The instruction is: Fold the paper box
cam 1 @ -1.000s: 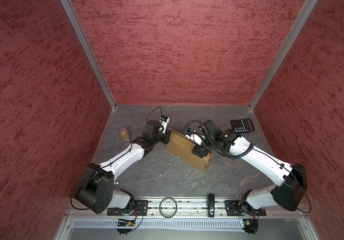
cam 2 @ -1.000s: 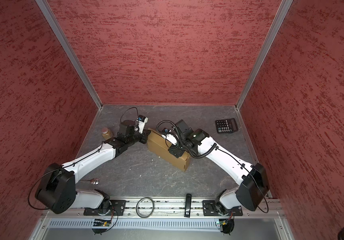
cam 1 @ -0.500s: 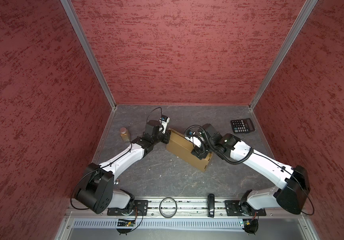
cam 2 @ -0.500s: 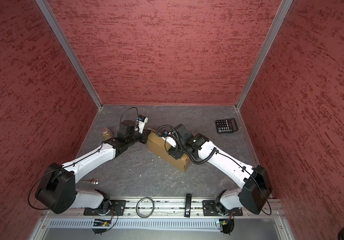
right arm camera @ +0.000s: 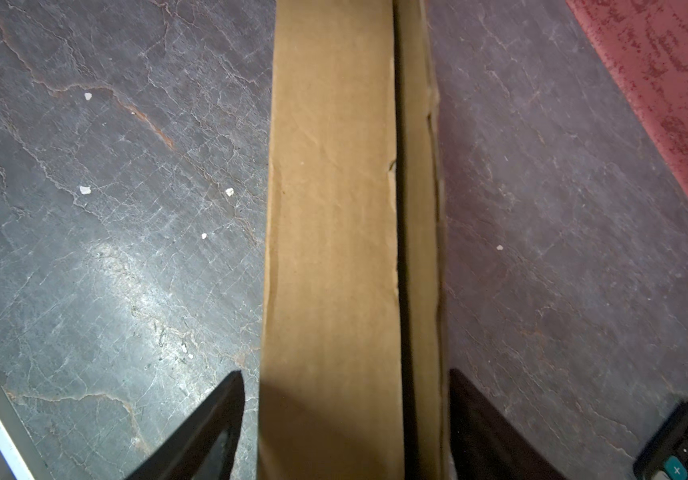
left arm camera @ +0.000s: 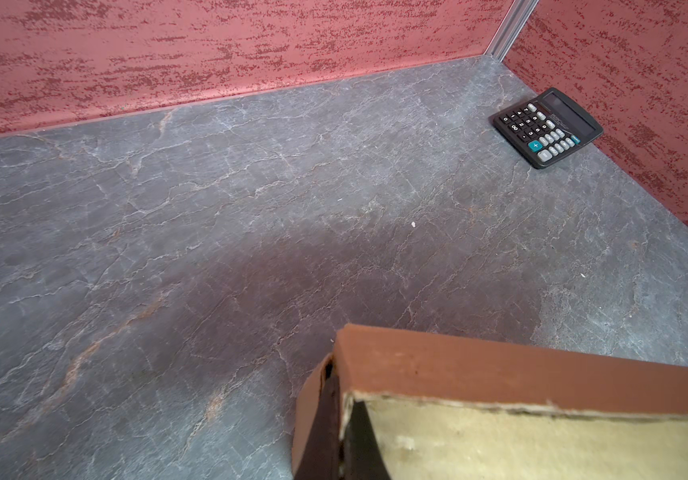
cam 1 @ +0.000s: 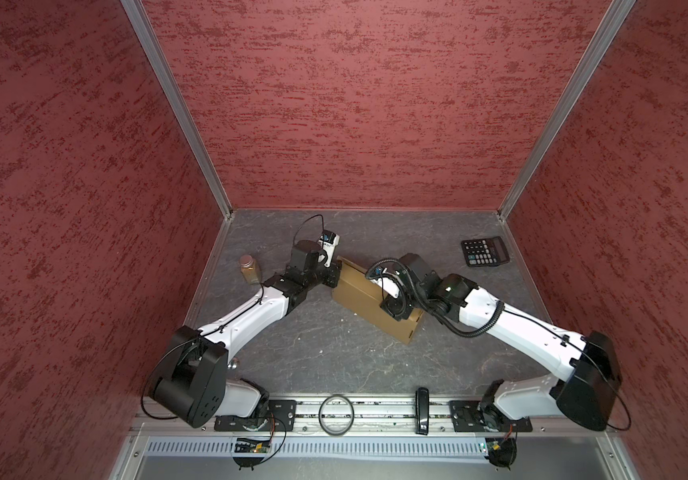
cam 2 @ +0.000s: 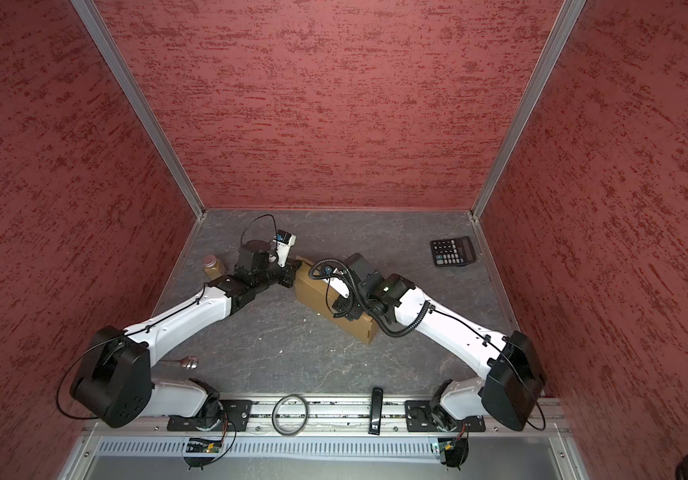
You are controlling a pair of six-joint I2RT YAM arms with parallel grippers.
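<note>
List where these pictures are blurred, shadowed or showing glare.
Left wrist view: the paper box corner near the lens is soft and tinted red, a dark shadow lies on the table beyond it, the calculator is sharp. Right wrist view: glare patch on the table, box's near end shadowed. Both top views: even light, walls splayed.

The table [cam 1: 334,353] is a dark grey, stone-patterned slab veined with pale and rusty cracks. The paper box [cam 1: 358,299], brown and not fully closed, rests near its middle, running aslant from far left to near right. A black calculator [cam 1: 484,251] lies flat in the far right corner. An upright brown jar [cam 1: 249,269] stands at the left edge. A small shiny metal object [cam 2: 186,363] lies near left. White crumbs [right arm camera: 84,190] are scattered about.
</note>
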